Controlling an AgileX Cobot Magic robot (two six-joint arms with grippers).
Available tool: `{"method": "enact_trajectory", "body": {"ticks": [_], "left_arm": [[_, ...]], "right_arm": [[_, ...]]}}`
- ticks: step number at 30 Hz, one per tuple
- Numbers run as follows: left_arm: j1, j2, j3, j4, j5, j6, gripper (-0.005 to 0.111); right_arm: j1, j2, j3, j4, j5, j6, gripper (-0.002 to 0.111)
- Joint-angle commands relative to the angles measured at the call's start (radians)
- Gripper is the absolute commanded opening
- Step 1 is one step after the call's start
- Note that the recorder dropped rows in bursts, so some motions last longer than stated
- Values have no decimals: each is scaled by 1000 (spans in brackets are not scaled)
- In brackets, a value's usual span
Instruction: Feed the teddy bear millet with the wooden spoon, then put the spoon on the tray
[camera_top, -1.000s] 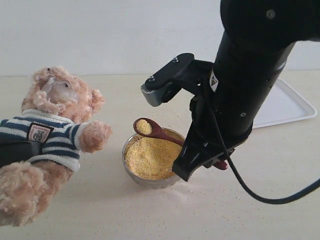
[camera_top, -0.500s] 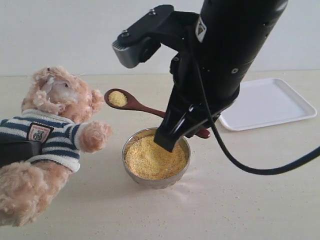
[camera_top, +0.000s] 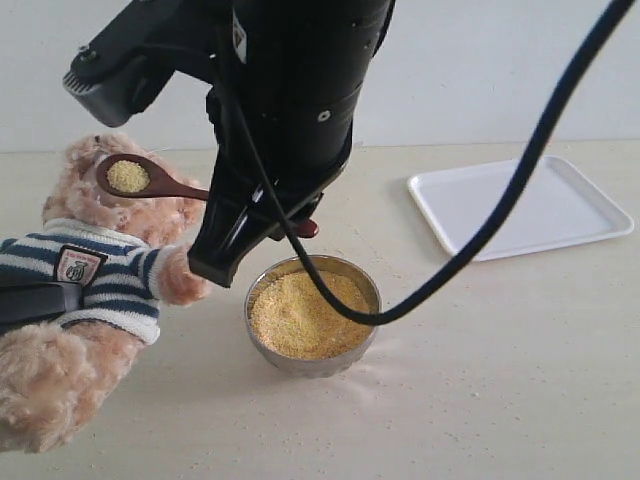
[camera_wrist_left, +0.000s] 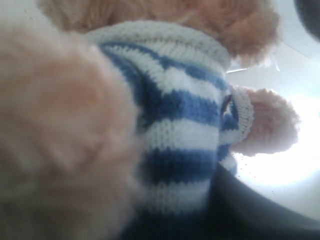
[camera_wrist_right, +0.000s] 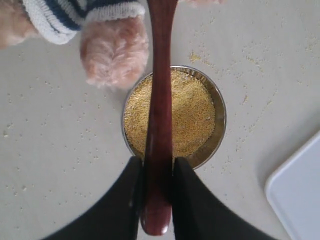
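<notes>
The teddy bear (camera_top: 100, 270) leans at the left, and my left gripper (camera_top: 40, 300) is shut on its striped torso. The left wrist view is filled by the shirt (camera_wrist_left: 185, 125), with one dark finger (camera_wrist_left: 260, 215) beside it. My right gripper (camera_wrist_right: 158, 167) is shut on the handle of the wooden spoon (camera_wrist_right: 160, 100). The spoon's oval bowl (camera_top: 128, 177) carries a small load of millet and is level at the bear's face. More millet (camera_top: 305, 315) fills the steel bowl (camera_top: 372, 292), which stands below the right gripper (camera_top: 240, 215). The white tray (camera_top: 520, 205) lies far right.
The right arm's black body (camera_top: 290, 90) and its cable (camera_top: 500, 220) hang over the middle of the table. Loose grains (camera_wrist_right: 195, 56) are scattered on the tabletop round the steel bowl (camera_wrist_right: 218, 107). The bear's paw (camera_wrist_right: 114, 52) reaches close to the bowl's rim.
The right arm has swung left and upward with the loaded spoon, from over the steel bowl to the bear's face. The bear and the left gripper have stayed put.
</notes>
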Motion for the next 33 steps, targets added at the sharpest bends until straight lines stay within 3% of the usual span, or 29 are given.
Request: {"method": "enact_trajectory", "body": {"ticks": [1,33], "left_arm": [[1,-7,0,-19,16,4,5],[1,-7,0,-19,16,4,5]], "right_arm": [[4,27,-15,-23,-1,-35,0],[20,100,-44,-203,-92,-138,0]]}}
